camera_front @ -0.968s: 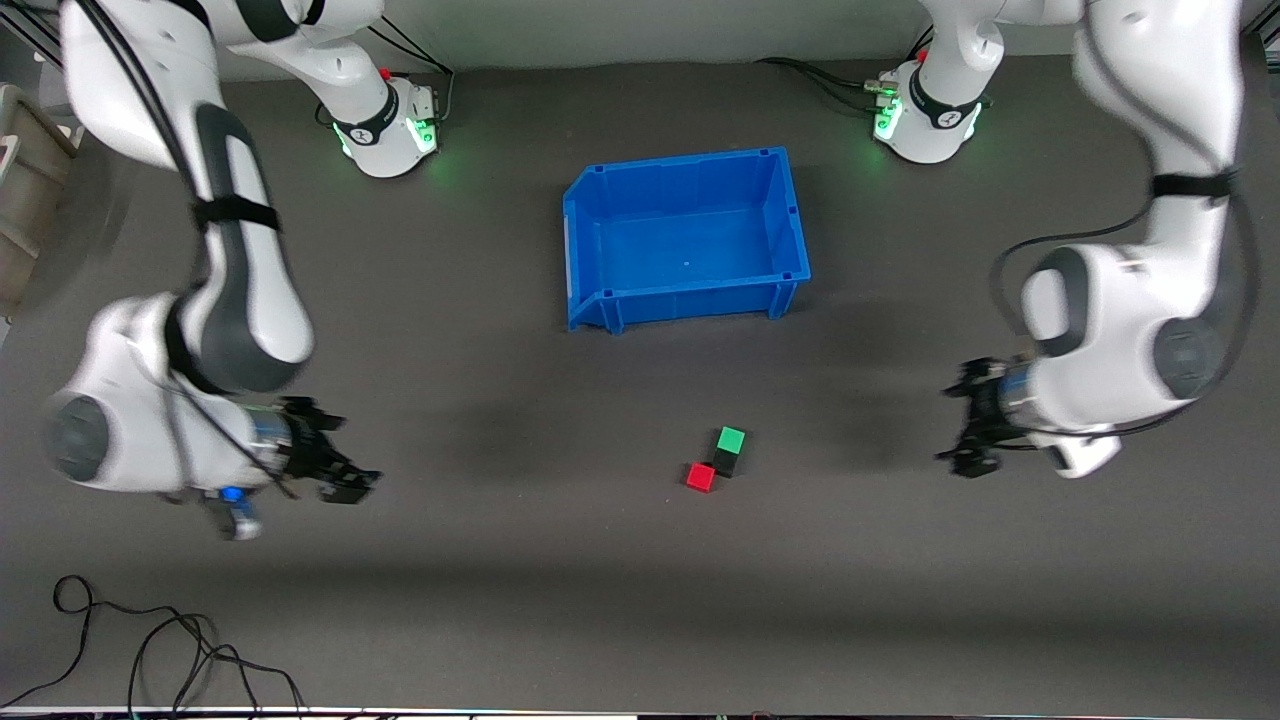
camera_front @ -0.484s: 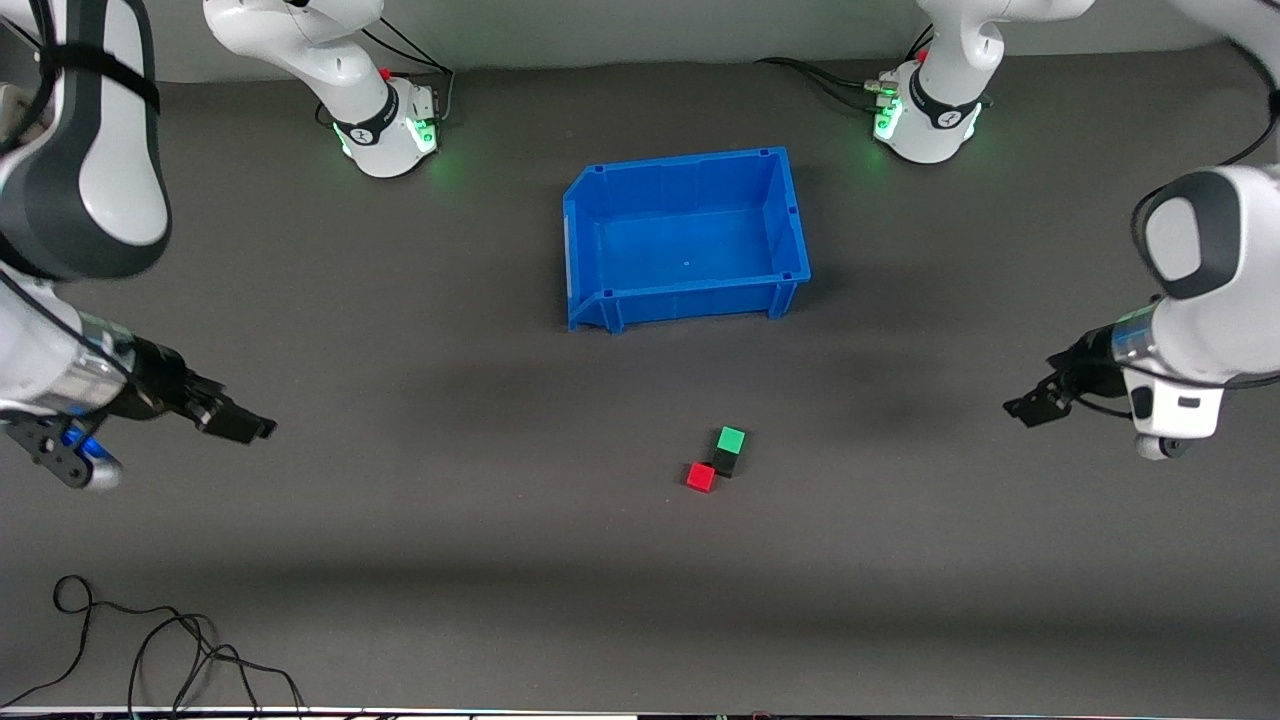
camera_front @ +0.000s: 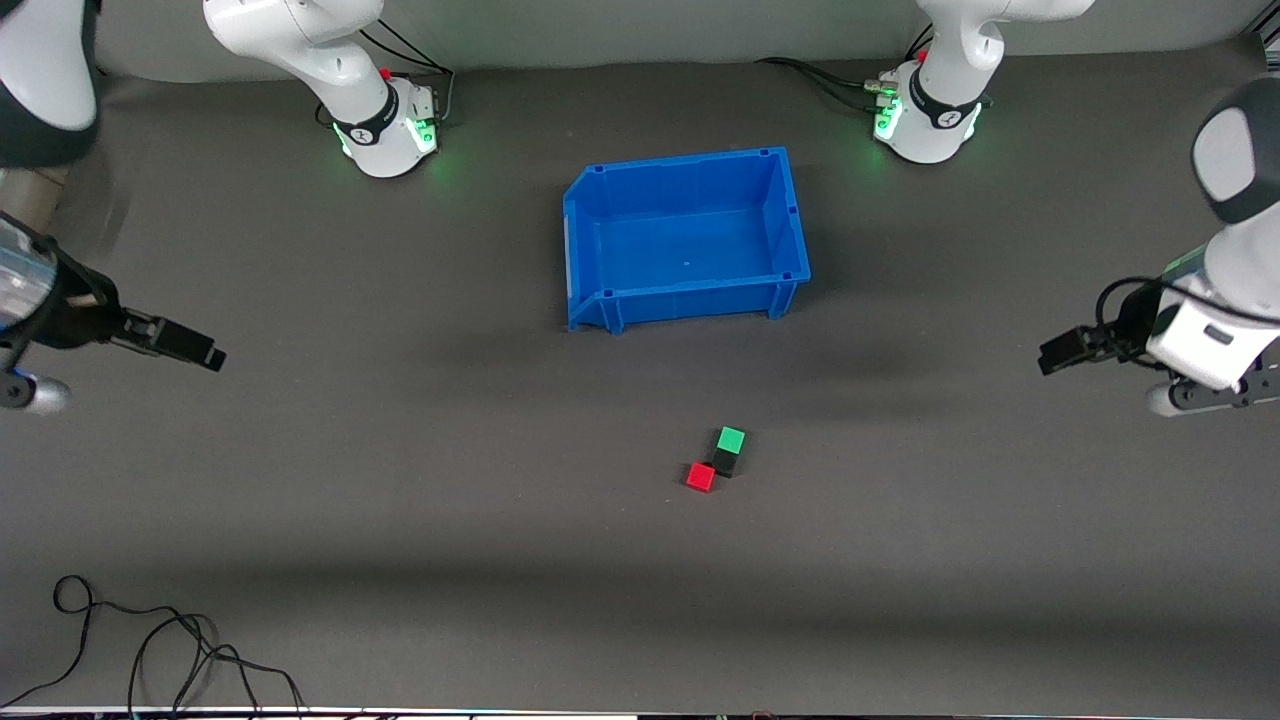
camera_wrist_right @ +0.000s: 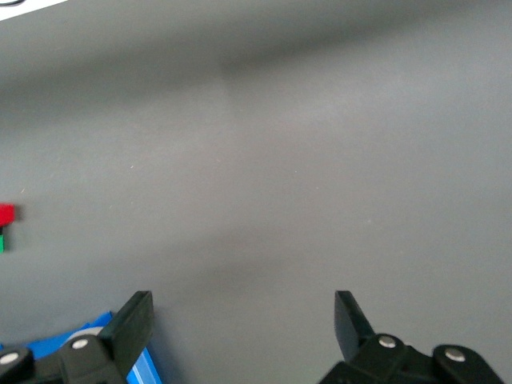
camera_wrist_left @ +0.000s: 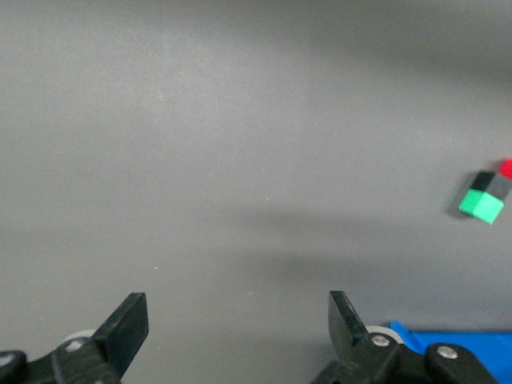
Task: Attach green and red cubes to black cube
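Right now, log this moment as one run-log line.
cubes: green cube, black cube, red cube touching, nearer than blue bin | left gripper: open, empty | right gripper: open, empty

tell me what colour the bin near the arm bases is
Blue bin; clearest in the front view.

Left arm: base at top of front view, arm swung out to left arm's end of table, wrist turned down. Left gripper raised over bare table surface, fingers spread wide, nothing between them. Right arm: mirrored pose at right arm's end of table. Right gripper also up over table, fingers wide apart, empty. Both grippers point almost straight down at table.
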Controlling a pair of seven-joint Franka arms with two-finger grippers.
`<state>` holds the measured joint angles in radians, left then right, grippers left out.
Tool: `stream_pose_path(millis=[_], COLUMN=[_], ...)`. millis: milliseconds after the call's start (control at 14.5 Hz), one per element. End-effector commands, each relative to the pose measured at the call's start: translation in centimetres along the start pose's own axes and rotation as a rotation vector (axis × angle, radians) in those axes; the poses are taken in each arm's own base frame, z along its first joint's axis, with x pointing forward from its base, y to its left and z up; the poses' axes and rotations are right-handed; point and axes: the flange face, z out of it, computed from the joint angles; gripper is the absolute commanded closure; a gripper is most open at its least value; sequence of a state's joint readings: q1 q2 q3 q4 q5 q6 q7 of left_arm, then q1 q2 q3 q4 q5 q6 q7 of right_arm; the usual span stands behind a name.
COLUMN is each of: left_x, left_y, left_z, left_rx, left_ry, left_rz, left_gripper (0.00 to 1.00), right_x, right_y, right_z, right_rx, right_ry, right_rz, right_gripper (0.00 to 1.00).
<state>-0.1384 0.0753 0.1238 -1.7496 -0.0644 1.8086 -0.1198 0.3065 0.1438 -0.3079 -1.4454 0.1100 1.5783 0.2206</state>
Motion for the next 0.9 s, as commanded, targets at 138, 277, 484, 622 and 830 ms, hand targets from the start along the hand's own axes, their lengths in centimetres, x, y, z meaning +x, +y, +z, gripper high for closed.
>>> stream_pose_path(millis=[138, 277, 484, 622, 830], left_x=[-2.0, -2.3, -2.2, -2.3, -2.4], left_y=[0.2, 0.7, 1.7, 1.9, 1.7], left_z=[-4.9, -5.7, -6.7, -6.9, -6.8], left_rx=[0.006, 0.004, 0.002, 0.002, 0.004], left_ry=[0.042, 0.056, 0.075, 0.078, 0.068], left_rz=[0.096, 0.129, 0.147, 0.15, 0.148], left_gripper=[0.0, 0.0, 0.0, 0.0, 0.0], right_x=[-2.4, -3.2, -4.4, -5.0, -4.9], right_y=[0.3, 0.3, 1.3, 1.8, 2.1], right_z=[-2.0, -2.6, -4.2, -4.5, -4.4], right_rx=[-0.091, -0.083, -0.067, -0.065, -0.055], right_ry=[0.011, 0.01, 0.031, 0.032, 0.027], right_rz=[-0.145, -0.151, -0.166, -0.171, -0.175], right_gripper=[0.0, 0.0, 0.0, 0.0, 0.0])
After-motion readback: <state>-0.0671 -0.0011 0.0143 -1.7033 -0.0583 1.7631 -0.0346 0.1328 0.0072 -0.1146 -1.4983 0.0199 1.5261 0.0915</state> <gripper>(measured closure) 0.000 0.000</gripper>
